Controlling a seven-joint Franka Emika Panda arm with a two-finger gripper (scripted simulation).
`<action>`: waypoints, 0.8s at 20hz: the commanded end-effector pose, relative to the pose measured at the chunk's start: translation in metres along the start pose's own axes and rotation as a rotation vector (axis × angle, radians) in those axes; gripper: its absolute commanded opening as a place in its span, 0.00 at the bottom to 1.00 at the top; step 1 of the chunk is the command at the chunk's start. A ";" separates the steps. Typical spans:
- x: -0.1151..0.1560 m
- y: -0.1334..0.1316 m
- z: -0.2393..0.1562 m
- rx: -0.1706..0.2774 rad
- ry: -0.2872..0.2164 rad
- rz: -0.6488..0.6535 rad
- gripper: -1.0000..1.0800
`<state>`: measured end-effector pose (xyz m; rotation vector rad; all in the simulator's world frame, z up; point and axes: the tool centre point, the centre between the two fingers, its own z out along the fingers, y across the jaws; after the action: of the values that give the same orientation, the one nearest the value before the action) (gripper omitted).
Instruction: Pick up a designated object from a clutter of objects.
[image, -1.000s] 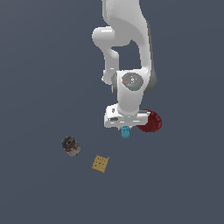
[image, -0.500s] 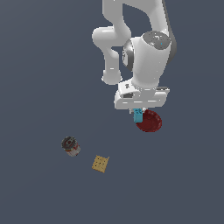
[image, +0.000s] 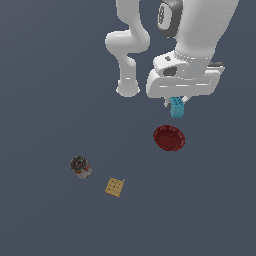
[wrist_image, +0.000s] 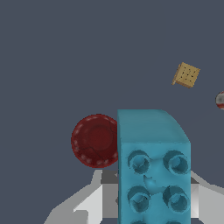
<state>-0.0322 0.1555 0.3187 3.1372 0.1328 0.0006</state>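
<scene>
Wrist view: the cyan toy brick (wrist_image: 154, 168) fills the foreground, its two rows of studs facing the camera, with the claw's pale fingers (wrist_image: 94, 203) flanking its long sides. The claw (image: 177, 104) is pinching the brick, which hangs clear of the counter (image: 50, 75) above the dark red bowl (image: 169, 138).

Exterior view: brick (image: 177, 107) protruding below the white hand of the arm, toward the counter's middle-right region as this view shows it. The bowl lies just beneath and apart from it. A dark-topped can (image: 80, 167) and a tan waffle-patterned cracker (image: 114, 187) lie near each other toward the lower-left corner of the counter as seen here, well apart from the bowl.

Handling, as a judgement: the brick looks rigid, light and smooth-walled, so it should neither deform nor break under a firm pinch, but flat plastic faces can slip if the squeeze is slack. The best hold is across the two long plain side walls, near mid-length, leaving the studded face free. The exact contact patches are hidden behind the brick in both views, so grip depth probably cannot be confirmed.
</scene>
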 end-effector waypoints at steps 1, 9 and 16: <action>-0.003 -0.010 -0.023 0.000 0.000 0.000 0.00; -0.007 -0.031 -0.071 0.001 0.000 0.001 0.00; -0.006 -0.038 -0.085 0.001 0.000 0.001 0.00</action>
<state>-0.0420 0.1920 0.4013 3.1385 0.1317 -0.0001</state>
